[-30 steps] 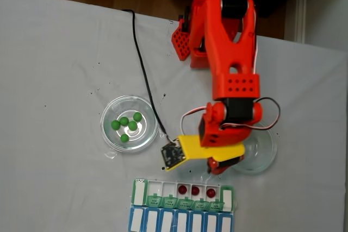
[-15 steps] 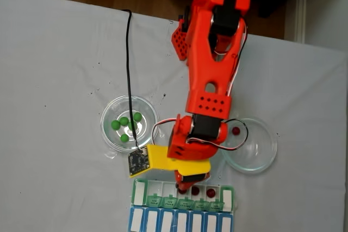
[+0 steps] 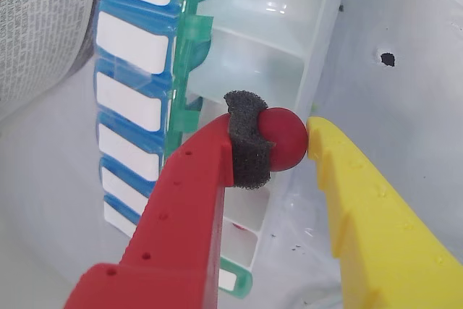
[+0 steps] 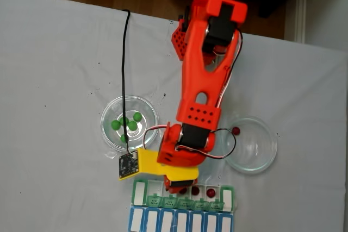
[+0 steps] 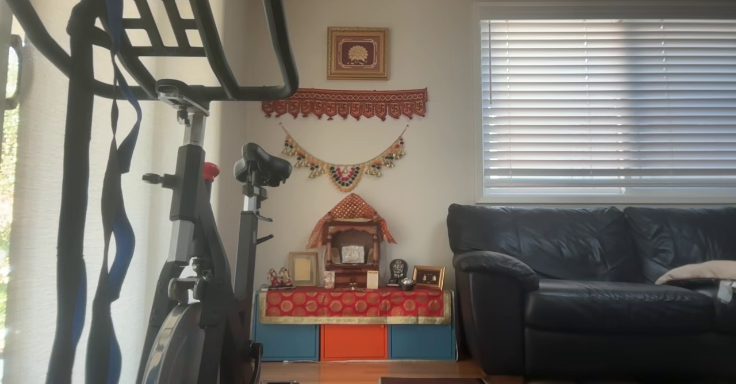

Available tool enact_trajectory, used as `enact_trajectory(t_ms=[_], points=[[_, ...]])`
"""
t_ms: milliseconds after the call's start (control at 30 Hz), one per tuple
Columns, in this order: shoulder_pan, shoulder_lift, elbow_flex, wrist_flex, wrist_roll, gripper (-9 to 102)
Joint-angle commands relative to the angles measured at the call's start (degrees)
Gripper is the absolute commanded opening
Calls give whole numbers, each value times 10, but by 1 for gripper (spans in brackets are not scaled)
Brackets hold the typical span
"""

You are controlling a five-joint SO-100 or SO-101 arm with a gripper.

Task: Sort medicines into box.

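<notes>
In the wrist view my gripper (image 3: 281,140) is shut on a dark red medicine ball (image 3: 286,137). The ball sits between the foam pad of the red finger (image 3: 246,148) and the yellow finger (image 3: 347,186). It hangs just above the box (image 3: 189,41), over the open white compartments beside the green lids. In the fixed view the gripper (image 4: 176,185) is over the left part of the box (image 4: 139,193). Three red balls (image 4: 210,193) lie in compartments to its right. Several green balls (image 4: 115,125) lie in the left glass dish (image 4: 109,111). One red ball (image 4: 235,130) lies in the right dish (image 4: 261,158).
A black cable (image 4: 124,69) runs from the table's back edge across the left dish to the wrist camera board (image 4: 127,165). The arm's red base (image 4: 182,39) stands at the back of the white cloth. The other view faces a room with an exercise bike (image 5: 195,229) and a sofa (image 5: 592,280).
The arm has swung left from the right dish to the box, then further left along its open row. The red ball stays in the gripper.
</notes>
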Motion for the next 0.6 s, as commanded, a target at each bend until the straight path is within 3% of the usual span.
enact_trajectory(t_ms=[0,233,567], points=[[4,5,-61,-23,-11,1],[2,-41,-114,-35,3,1],[-4,-130,-243,21,30,1]])
